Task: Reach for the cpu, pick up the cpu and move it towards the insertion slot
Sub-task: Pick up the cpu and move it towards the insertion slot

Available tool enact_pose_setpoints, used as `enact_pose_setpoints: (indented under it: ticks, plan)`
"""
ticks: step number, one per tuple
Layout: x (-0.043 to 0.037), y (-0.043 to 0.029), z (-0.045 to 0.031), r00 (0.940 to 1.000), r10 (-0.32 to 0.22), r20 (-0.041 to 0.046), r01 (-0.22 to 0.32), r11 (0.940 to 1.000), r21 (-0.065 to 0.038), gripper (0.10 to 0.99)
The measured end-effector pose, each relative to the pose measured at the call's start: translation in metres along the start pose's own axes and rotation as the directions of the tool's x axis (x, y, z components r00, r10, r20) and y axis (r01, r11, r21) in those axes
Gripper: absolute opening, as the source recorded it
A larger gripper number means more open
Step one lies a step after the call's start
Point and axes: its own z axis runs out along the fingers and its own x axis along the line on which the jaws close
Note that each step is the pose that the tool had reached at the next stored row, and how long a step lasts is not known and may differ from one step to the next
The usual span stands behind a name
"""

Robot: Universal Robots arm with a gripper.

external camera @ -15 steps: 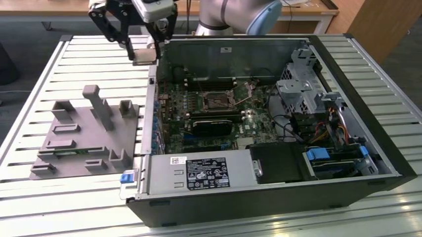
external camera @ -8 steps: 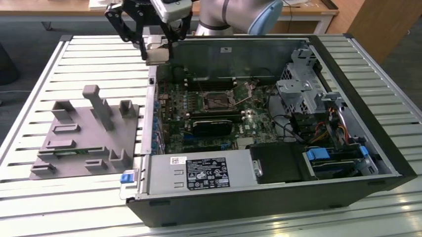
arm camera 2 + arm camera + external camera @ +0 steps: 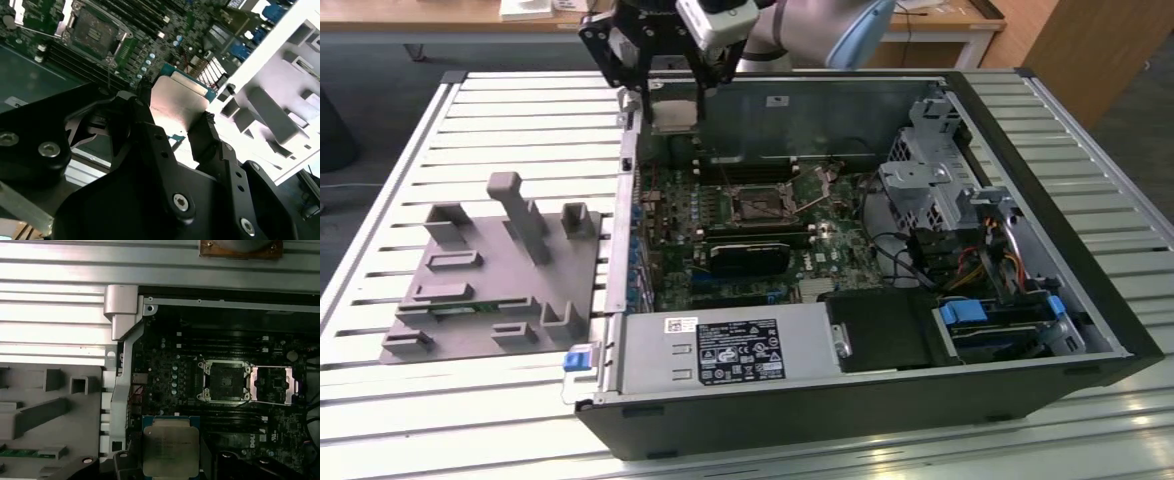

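My gripper (image 3: 670,104) is shut on the cpu (image 3: 675,114), a flat silvery square with a pale rim. It hangs above the far left corner of the open computer case in the exterior view. In both wrist views the cpu (image 3: 180,97) (image 3: 171,446) sits pinched between the black fingers (image 3: 205,135). The insertion slot (image 3: 761,205) is a square socket with a dark centre and a shiny frame on the green board, nearer the camera than the gripper. It also shows in both wrist views (image 3: 95,32) (image 3: 224,381), with its metal lid (image 3: 272,385) swung open beside it.
The grey moulded tray (image 3: 467,300) lies on the slatted table (image 3: 400,150) beside the case wall (image 3: 624,200). Inside the case are a long black card (image 3: 750,255), the power supply (image 3: 720,350) and a drive cage (image 3: 927,190) with cables.
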Motion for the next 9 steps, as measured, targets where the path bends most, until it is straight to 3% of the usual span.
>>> enact_pose_setpoints:
  ticks: [9]
  plan:
    - [-0.0355,0.0054,0.0047,1.0,0.0,0.0,0.0,1.0,0.0,0.541]
